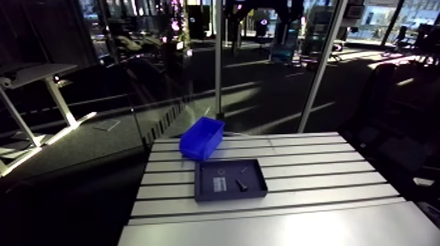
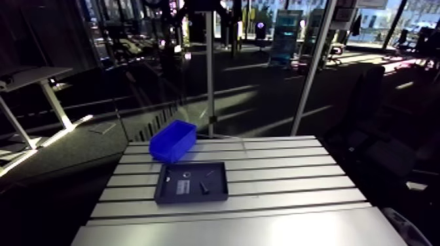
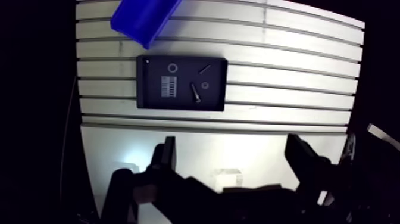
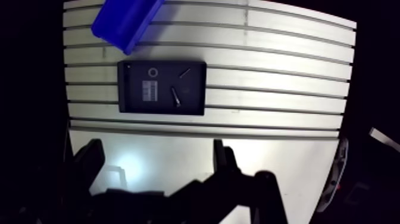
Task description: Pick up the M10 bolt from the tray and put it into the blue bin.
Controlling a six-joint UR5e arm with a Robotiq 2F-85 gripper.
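A dark oblong tray [image 3: 150, 100] lies on the slotted table [image 3: 286, 89]. Inside it the M10 bolt [image 3: 195, 92] lies near the middle, black and short; in the arm view the bolt [image 1: 241, 185] sits towards the tray's right half. A blue bin [image 3: 144, 18] stands tilted just past the tray's far corner. My gripper [image 3: 232, 152] hovers high over the table's near edge, well short of the tray. Its fingers [image 3: 166, 152] are spread wide with nothing between them. The arm view does not show the gripper.
Sharing the tray with the bolt are a thin screw [image 3: 205, 69], a ring [image 3: 172, 68], a small washer [image 3: 205, 84] and a white label [image 3: 169, 88]. A metal post [image 1: 218, 65] rises behind the bin. Past its edges the table drops off into dark floor.
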